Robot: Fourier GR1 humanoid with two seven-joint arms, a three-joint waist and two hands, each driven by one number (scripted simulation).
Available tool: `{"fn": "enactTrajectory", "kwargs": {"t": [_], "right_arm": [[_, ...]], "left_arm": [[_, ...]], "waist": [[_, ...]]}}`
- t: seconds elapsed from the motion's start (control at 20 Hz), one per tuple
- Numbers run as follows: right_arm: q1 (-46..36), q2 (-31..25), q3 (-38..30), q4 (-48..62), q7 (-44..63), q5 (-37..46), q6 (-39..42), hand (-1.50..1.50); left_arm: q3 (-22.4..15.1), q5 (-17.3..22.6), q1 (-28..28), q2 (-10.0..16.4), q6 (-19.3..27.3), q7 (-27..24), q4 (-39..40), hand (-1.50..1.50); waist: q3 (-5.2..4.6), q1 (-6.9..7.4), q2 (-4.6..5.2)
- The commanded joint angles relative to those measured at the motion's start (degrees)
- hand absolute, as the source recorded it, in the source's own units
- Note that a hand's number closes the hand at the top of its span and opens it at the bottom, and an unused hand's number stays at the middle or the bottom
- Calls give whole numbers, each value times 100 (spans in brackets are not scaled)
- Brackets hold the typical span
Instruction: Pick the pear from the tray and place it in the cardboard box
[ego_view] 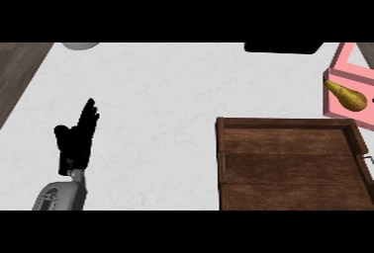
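The pear [346, 95] lies slanted in the pink box [343, 74], just past the tray's [292, 168] far right corner. The left hand [75, 141] is flat and wide open, well left of the tray, far from the pear.

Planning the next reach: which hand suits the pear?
Right, probably: the pear lies in the box at far right; the left hand rests far left. The right hand is out of view.

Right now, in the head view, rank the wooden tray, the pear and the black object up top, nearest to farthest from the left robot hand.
1. Wooden tray, lower right, nearest the left robot hand.
2. Black object, top edge, right of centre.
3. Pear, far right, in the pink box.
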Motion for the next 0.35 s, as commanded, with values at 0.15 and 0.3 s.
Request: {"fn": "enactTrajectory", "kwargs": {"t": [0.15,0.3], "right_arm": [[-261,-337,-933,740,-300,-983,1229,-150],[-34,-724,-1177,941,-329,-1178,1420,-150]], "left_arm": [[-55,-52,54,-128,113,-66,-35,0],[-29,15,207,-29,-24,-152,-194,0]], "waist": [[5,-30,34],[8,-19,29]]}}
